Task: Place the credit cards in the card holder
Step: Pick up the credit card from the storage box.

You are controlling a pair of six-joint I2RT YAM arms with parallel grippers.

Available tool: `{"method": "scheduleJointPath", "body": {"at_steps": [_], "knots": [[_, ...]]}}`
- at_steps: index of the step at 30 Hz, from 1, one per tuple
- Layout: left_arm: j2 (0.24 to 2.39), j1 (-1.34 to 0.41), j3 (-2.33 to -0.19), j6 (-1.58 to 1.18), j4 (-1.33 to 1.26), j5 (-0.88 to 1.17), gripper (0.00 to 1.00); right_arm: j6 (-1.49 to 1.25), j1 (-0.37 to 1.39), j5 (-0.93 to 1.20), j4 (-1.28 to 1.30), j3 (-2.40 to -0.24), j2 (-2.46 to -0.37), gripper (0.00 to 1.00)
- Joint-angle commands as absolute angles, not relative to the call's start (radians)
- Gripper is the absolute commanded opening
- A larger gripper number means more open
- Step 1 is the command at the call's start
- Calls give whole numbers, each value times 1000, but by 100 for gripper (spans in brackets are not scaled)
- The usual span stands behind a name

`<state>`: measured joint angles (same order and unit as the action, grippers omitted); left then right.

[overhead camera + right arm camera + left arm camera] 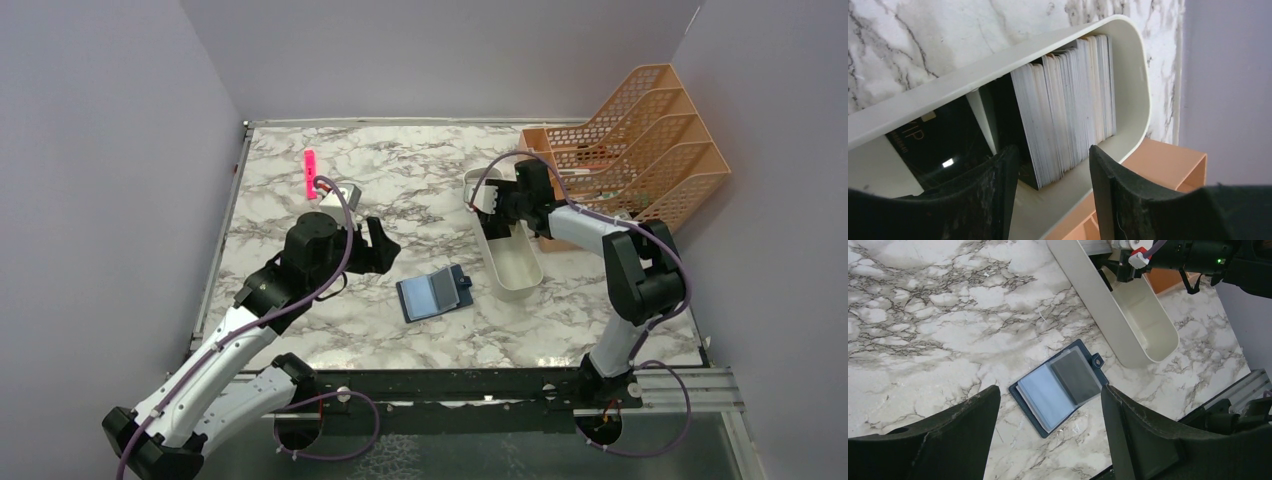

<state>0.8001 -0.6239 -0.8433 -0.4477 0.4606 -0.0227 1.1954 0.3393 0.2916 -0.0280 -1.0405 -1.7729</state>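
In the tray (pixel 998 65): credit cards (pixel 1068 100) stand beneath the right gripper (pixel 1052 160), spread, empty.
Card holder (pixel 1058 387): lies open before the left gripper (pixel 385 248), also spread, empty.
Writing: "VIP", black card (pixel 933 145).

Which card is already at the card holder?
None; the dark grey area on the snap-tab half of the open card holder is its own sleeve. The cards stand on edge, stacked in the white tray.

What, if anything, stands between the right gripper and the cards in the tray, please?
Nothing visible does. The right gripper is open just over the cards, which stand on edge at one end of the tray. Its wall runs alongside them, not across the approach.
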Motion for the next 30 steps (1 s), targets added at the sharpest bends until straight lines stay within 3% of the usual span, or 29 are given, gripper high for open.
{"method": "scheduleJointPath", "body": {"at_steps": [1, 10, 16, 25, 30], "knots": [[805, -627, -844, -436, 466, -37, 77, 1214, 344, 225, -161, -1033, -1790, 55], [811, -626, -841, -434, 464, -34, 77, 1186, 343, 250, -203, -1021, -1768, 47], [814, -626, -844, -436, 462, -31, 77, 1174, 343, 284, -197, -1025, -1750, 39], [809, -626, -841, -434, 459, -29, 77, 1169, 344, 287, -181, -1038, -1747, 17], [812, -627, -841, -434, 458, -29, 77, 1154, 344, 289, -179, -1040, -1729, 15]]}}
